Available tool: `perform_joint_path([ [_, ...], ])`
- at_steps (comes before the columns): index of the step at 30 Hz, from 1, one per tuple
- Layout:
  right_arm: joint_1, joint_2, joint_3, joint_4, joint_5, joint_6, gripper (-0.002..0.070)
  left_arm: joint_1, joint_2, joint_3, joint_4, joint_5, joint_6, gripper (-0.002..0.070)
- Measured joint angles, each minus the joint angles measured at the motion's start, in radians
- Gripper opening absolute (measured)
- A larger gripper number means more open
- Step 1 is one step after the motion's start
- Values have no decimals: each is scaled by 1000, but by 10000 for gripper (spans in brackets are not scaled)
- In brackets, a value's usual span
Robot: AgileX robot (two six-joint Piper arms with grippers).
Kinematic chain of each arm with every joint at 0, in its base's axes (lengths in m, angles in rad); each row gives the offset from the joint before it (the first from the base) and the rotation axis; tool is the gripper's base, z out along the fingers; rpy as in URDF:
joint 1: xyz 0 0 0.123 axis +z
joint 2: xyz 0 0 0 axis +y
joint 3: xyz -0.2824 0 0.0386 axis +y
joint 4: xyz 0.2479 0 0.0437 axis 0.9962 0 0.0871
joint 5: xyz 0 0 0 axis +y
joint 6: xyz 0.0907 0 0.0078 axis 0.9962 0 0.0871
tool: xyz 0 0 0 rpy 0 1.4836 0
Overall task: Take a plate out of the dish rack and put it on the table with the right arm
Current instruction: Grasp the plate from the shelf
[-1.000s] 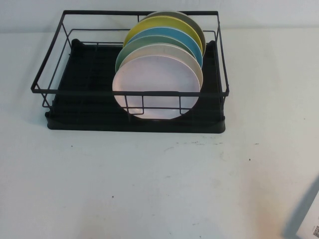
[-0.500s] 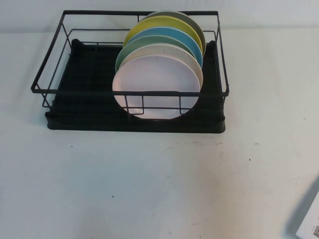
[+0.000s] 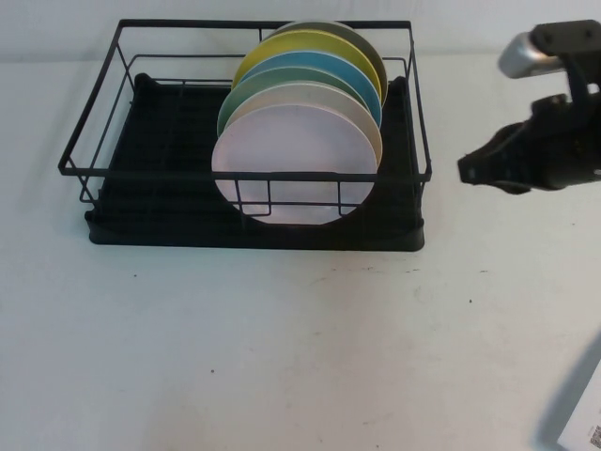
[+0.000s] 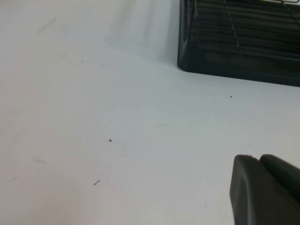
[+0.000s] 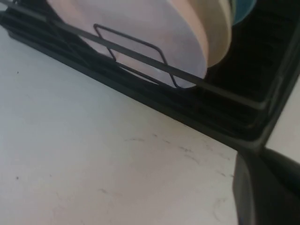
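The pale pink plate (image 3: 296,164) stands upright at the front of a row of plates in the black wire dish rack (image 3: 94,174), on the white table (image 3: 282,348). My right gripper (image 3: 467,172) is shut and empty. It hovers to the right of the rack, apart from it, pointing toward the rack's right end. In the right wrist view, the pink plate (image 5: 140,28) shows behind the rack's front wires (image 5: 140,54), with the right gripper (image 5: 262,187) near the rack's corner. My left gripper (image 4: 258,161) is shut and empty, low over the table, well away from the rack.
Behind the pink plate stand a cream-white plate (image 3: 362,113), a pale green one (image 3: 235,99), a blue one (image 3: 347,70), a yellow one (image 3: 282,47) and an olive one (image 3: 371,47). A white labelled object (image 3: 587,423) sits at the front right corner. The rack's left half holds no plates.
My right arm has come into the high view from the right and now hovers beside the rack's right end. The plates and rack have not moved.
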Motion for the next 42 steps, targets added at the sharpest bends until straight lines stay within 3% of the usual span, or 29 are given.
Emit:
perform_joint_path([
  [11,197,174,-212,-33,8,-202,-7,0,0,0,0,0,0,-4],
  [17,250,196,-248,-35,-73,-383,87,0,0,0,0,0,0,-4],
  [28,262,226,-249,-29,-214,-558,280,0,0,0,0,0,0,-4],
  [34,262,272,-256,13,-270,-664,301,0,0,0,0,0,0,-4],
  [42,262,328,-258,17,-341,-683,302,0,0,0,0,0,0,-4],
])
